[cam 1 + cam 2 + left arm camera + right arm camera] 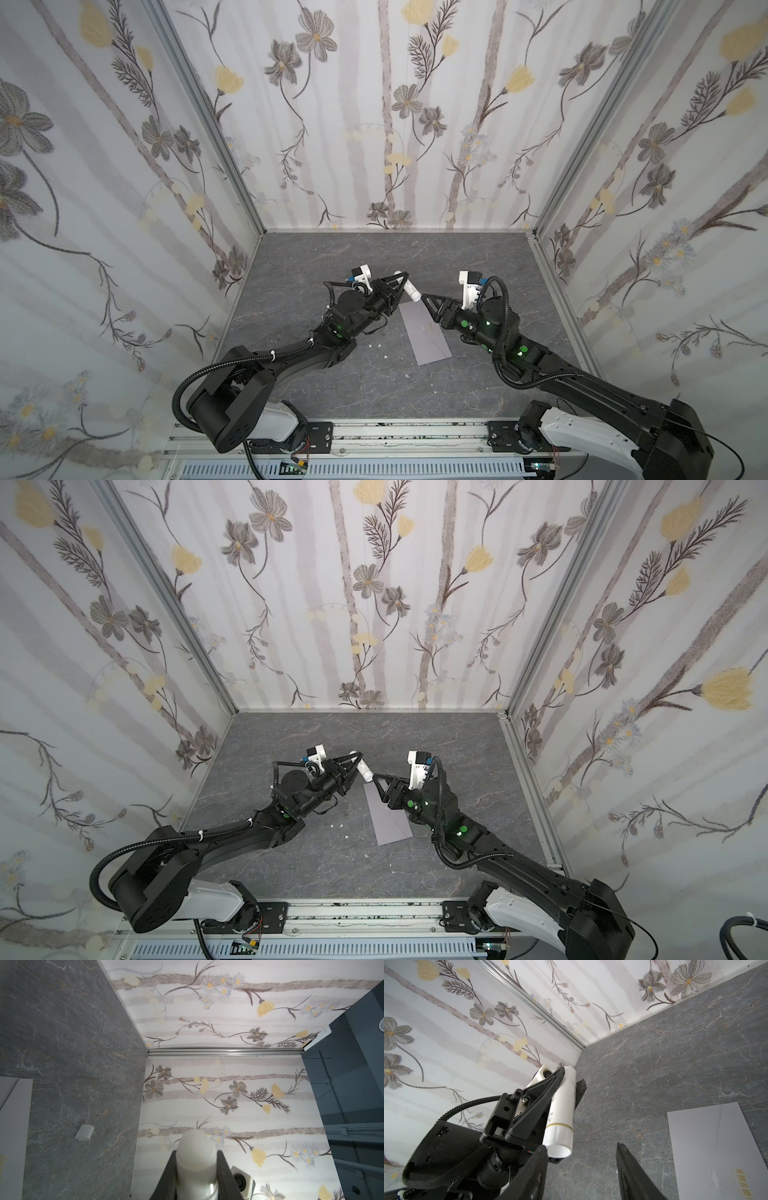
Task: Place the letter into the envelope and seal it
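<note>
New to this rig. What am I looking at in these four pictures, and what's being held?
Two robot arms work over a grey table. Two pictures look down from one overhead stereo camera; two come from wrist cameras. A grey-lavender envelope lies flat on the table; a small white cap lies apart from it. The left end effector grips a white tube. The right end effector is open and empty, close to the tube's end.

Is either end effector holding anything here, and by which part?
The left end effector grips the white glue stick near its rounded tip; the gold-ringed base sticks out free. The right end effector is open and empty.
</note>
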{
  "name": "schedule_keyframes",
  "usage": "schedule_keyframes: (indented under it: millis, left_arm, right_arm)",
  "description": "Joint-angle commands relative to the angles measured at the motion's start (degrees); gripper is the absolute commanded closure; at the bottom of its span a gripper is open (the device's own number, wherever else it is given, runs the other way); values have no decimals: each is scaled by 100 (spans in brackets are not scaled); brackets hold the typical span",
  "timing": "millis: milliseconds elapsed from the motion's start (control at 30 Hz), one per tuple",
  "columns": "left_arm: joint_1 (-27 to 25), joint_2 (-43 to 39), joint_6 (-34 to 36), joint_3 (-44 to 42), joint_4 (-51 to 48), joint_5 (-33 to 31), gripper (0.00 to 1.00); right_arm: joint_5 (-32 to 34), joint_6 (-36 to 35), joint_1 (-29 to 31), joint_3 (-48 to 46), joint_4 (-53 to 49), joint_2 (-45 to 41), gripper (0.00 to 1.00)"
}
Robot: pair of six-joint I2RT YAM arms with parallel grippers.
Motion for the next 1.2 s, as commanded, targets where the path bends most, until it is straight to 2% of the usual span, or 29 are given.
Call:
schedule_keyframes:
  millis: [0, 467, 933, 1167]
  left_arm:
    - [-17, -30, 23, -26, 378, -372, 100]
    - [-34, -5, 92, -61, 502, -719, 100]
    - [-45, 122, 24, -29, 610, -608, 100]
    - [-43, 229, -101, 24, 623, -392, 100]
  right_arm:
    - [-74, 6, 3, 89, 496, 130, 45]
    - [-412, 188, 3, 419, 886, 730, 48]
    - [-501, 253, 3, 534, 937, 981, 78]
    - [-282, -95, 29, 629, 383, 940, 88]
